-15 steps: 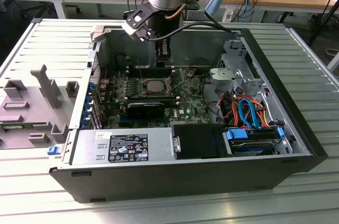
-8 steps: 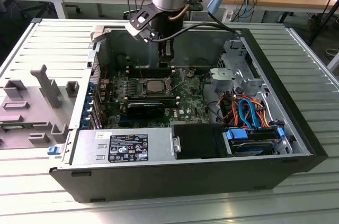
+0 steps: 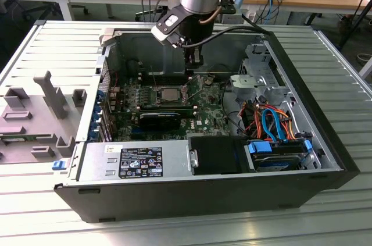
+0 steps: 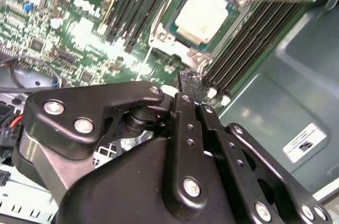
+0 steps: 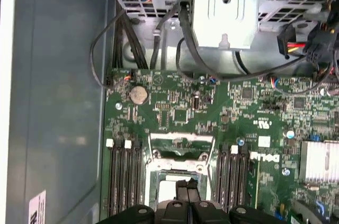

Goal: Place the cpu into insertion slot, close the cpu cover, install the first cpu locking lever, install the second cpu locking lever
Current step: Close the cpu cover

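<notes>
The cpu [image 4: 204,15], a flat square chip with a pale metal top, lies in the insertion slot [image 3: 157,96] on the green board. The silvery cpu cover [image 4: 159,37] stands open beside it, tilted up. A thin locking lever [image 4: 283,0] sticks out beside the socket, raised off the board. My gripper [image 3: 193,70] hovers just behind the socket, slightly toward the exterior view's right. Its fingers are shut with nothing between them, and in both wrist views the gripper [image 5: 188,186] [image 4: 186,79] sits close above the socket's edge.
Long black memory slots [image 5: 124,173] flank the socket on both sides. A metal drive cage [image 3: 258,77] and orange and blue cables [image 3: 270,121] fill the case toward the exterior view's right. The power supply [image 3: 133,161] spans the front. A grey fixture [image 3: 35,118] lies outside the case.
</notes>
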Available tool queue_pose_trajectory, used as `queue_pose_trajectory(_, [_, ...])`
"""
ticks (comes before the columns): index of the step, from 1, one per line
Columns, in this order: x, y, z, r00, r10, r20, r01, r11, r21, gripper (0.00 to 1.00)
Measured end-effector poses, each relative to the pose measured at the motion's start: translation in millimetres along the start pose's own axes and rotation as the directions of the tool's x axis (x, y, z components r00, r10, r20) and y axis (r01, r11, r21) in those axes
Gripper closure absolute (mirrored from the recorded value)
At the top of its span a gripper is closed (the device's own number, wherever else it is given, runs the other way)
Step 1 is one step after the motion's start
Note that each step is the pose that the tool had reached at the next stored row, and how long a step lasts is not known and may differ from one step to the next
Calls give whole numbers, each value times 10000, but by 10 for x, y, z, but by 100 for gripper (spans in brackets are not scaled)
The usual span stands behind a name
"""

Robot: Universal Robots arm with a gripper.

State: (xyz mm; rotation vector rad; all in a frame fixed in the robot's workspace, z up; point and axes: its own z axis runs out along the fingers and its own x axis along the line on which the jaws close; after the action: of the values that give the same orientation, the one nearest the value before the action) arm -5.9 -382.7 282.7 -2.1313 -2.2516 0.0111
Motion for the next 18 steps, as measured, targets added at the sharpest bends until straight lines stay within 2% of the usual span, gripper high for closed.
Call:
queue_pose_trajectory(6, [-14,157,26,10000,3,-2,-3,10000,25,89])
queue_pose_trajectory(10, [-25,326,81,10000,0,-1,0,10000,34,89])
queue_pose_trajectory(18, [-38,512,196,10000,-2,6,2,10000,35,89])
